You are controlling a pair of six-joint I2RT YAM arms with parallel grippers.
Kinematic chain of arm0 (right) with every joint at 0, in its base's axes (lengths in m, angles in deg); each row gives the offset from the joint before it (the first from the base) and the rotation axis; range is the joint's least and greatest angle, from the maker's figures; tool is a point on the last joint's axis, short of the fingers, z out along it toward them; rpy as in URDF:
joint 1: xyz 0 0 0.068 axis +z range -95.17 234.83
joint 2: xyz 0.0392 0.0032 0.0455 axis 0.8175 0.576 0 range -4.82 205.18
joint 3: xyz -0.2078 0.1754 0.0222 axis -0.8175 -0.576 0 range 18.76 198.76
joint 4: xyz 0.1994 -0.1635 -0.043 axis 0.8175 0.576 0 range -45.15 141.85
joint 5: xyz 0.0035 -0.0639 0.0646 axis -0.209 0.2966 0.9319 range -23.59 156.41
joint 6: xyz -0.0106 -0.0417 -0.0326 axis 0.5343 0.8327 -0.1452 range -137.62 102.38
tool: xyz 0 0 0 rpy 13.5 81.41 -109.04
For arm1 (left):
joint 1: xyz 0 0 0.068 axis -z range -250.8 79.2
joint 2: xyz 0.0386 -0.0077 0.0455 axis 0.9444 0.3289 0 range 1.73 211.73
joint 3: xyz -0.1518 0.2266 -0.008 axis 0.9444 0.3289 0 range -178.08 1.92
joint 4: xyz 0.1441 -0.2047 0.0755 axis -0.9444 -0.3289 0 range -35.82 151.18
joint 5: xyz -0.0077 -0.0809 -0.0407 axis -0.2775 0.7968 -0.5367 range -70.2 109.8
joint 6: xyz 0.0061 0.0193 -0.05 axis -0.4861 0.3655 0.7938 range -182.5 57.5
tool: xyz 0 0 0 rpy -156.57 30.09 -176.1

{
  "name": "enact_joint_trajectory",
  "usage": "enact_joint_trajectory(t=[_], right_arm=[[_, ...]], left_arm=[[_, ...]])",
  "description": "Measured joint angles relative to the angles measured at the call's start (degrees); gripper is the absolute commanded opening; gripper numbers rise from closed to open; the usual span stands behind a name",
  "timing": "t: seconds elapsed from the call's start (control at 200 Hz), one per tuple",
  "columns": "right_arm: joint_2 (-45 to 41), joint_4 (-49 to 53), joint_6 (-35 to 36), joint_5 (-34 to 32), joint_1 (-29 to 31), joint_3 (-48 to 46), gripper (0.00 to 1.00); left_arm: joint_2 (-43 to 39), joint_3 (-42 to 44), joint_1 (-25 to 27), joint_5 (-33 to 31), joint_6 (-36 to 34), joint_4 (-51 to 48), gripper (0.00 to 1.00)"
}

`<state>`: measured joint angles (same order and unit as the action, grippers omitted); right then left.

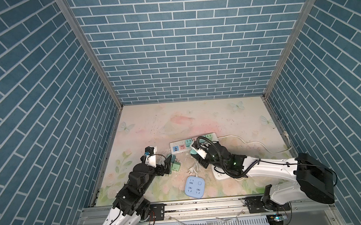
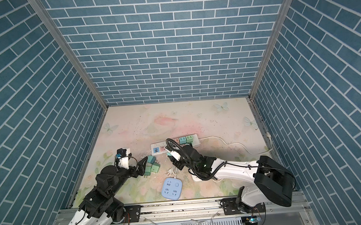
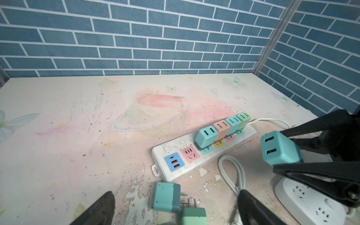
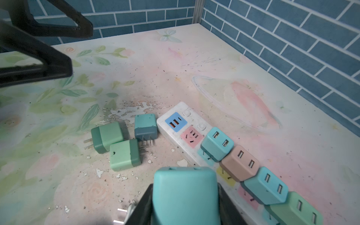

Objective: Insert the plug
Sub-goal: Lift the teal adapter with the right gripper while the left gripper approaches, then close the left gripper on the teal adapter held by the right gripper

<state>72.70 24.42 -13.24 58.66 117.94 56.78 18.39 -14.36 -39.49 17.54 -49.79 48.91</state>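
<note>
Between the jaws of the right gripper (image 3: 280,151), which were closed part-way onto its side faces, sat the teal plug (image 4: 185,194). It was held clear of the counter (image 3: 78,116), just near of the power strip (image 3: 176,145). The side grip presumably left the body free to be steered. Its prongs were hidden, so alignment with an outlet could not be judged.

On the strip, four seated plugs (image 3: 222,127) filled the right-hand outlets. The pink socket (image 3: 190,154) beside them was vacant and was the likely target.

Near and left of the strip, the left gripper (image 3: 175,194) hung with jaws spread wide, holding nothing. It was over three spare plugs (image 4: 124,153) lying on their sides, and seemed placed to fetch the next one or to steady the strip.

A white cord (image 3: 231,175) looped just near of the strip, where it could foul a descent.
</note>
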Motion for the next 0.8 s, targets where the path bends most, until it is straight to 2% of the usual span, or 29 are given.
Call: enact_joint_trajectory(t=[0.155, 0.375, 0.59, 0.8], right_arm=[[-3.76, -3.3, 4.33, -0.66, 0.0, -2.54, 0.0], [-4.52, -5.38, 10.01, -0.02, 0.0, -3.63, 0.0], [-5.51, -6.75, 15.41, 0.31, 0.0, -3.85, 0.0], [-7.39, -9.62, 22.03, 2.25, 0.0, -5.01, 0.0]], left_arm=[[0.79, -1.57, 0.0, 2.69, 1.03, 0.22, 1.0], [1.18, -3.56, 0.0, 9.97, 1.44, 0.9, 0.79], [5.77, -7.74, 0.0, 16.26, 1.68, 0.37, 0.77], [8.92, -8.24, 0.0, 20.59, 2.32, -0.17, 0.72]])
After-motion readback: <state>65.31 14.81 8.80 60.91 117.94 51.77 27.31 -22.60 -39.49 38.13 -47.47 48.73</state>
